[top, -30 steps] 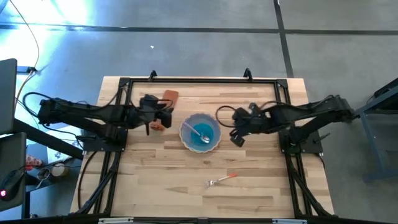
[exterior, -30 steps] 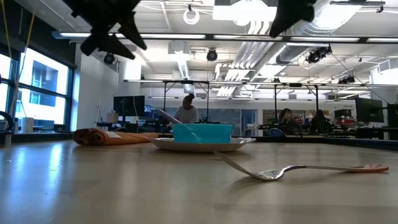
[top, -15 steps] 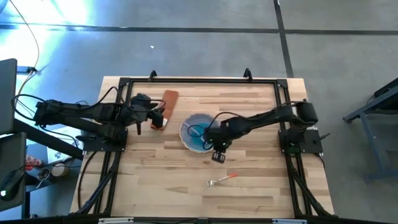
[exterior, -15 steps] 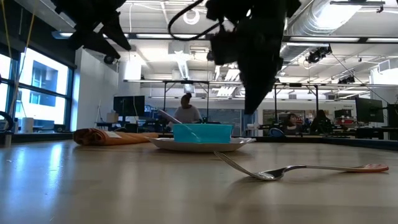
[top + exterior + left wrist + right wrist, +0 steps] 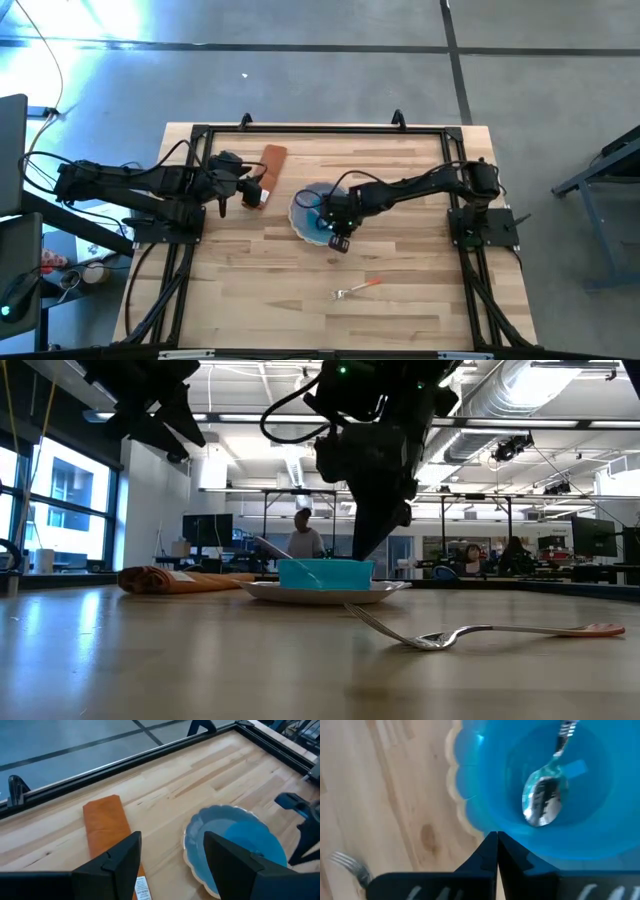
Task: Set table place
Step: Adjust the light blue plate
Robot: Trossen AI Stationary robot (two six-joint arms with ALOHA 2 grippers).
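Note:
A blue bowl (image 5: 318, 210) with a spoon (image 5: 545, 800) in it stands on a pale scalloped plate (image 5: 454, 790) mid-table. A fork (image 5: 357, 289) with an orange handle lies nearer the table's near edge. A folded orange napkin (image 5: 268, 172) lies to the left of the bowl on the light-wood table (image 5: 420, 300). My right gripper (image 5: 496, 851) is shut and points down at the bowl's near-right rim; it also shows in the high view (image 5: 336, 228) and in the low view (image 5: 365, 552). My left gripper (image 5: 172, 865) is open and empty above the napkin's near end (image 5: 255, 192). My right gripper's shut fingertips (image 5: 490, 847) stand at the bowl's rim (image 5: 485, 827), coming from above and slanting in from the table's right. I cannot tell whether they touch the rim.
A black rail frame (image 5: 320, 130) runs around the tabletop. There is bare wood at the near left (image 5: 240, 290) and near right of the fork. People sit at desks in the room beyond the table (image 5: 300, 535).
My right gripper has swung from the bowl's right side toward the table's left and near edge, then come down to the bowl's near-right rim. My left gripper has drawn back a little toward the table's left edge. Bowl, fork and napkin have stayed put.

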